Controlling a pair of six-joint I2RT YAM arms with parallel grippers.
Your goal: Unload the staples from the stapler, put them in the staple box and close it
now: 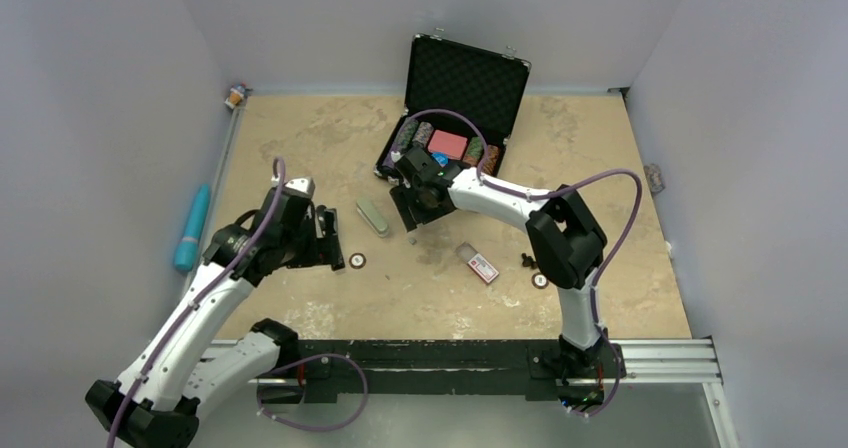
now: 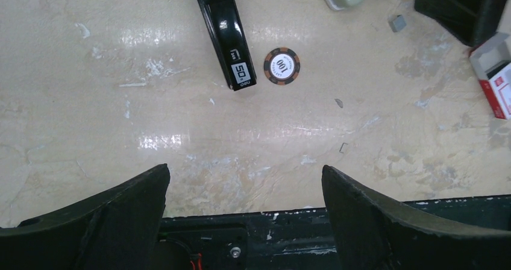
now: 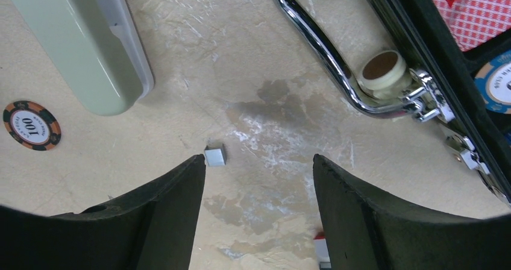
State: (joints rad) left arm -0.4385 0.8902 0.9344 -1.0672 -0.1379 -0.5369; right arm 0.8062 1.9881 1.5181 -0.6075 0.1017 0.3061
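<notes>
Stapler (image 2: 226, 35) lies flat; left gripper (image 2: 244, 172) near it, jaws wide apart, empty (probably staged for grab). Right gripper (image 3: 259, 160) well off stapler, jaws apart, empty.

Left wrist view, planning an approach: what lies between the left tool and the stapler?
Bare tabletop only, in the left wrist view, between the left tool and the stapler; a poker chip sits beside the stapler's end, off that line.

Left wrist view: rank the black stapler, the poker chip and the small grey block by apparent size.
1. black stapler, largest even with its far end cropped by the frame.
2. poker chip.
3. small grey block, clearly smallest.
</notes>
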